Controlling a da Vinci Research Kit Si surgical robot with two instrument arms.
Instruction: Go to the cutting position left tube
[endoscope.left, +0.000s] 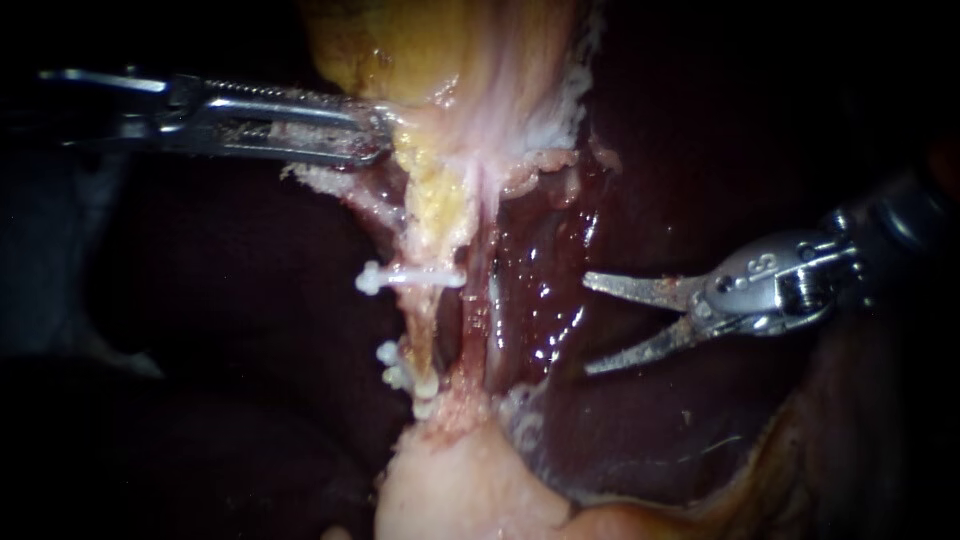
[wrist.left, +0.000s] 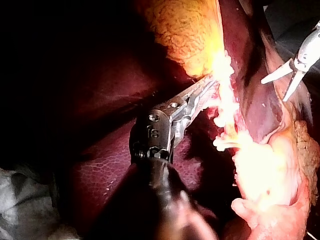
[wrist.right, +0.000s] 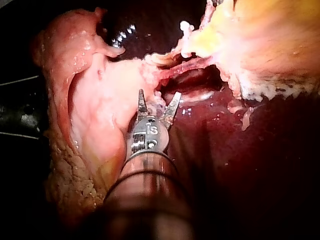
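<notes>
The left tube (endoscope.left: 428, 330) runs down from the gallbladder (endoscope.left: 450, 50), yellowish and thin. A white clip (endoscope.left: 410, 277) crosses it high up, and more white clips (endoscope.left: 400, 372) sit lower. A pinker right tube (endoscope.left: 480, 310) lies just beside it. My left instrument (endoscope.left: 378, 140) is shut on the gallbladder's lower edge; in the left wrist view its jaws (wrist.left: 206, 91) are closed on that pale tissue. My right instrument (endoscope.left: 586, 325) hangs open over the liver, right of both tubes and touching neither. In the right wrist view its jaws (wrist.right: 159, 100) gape just short of the tubes.
Dark wet liver (endoscope.left: 650, 150) fills the view on both sides of the tubes. A pale fatty lump (endoscope.left: 460, 490) sits below the tubes' lower ends. The right instrument (wrist.left: 287, 80) also shows open in the left wrist view, beyond the tissue.
</notes>
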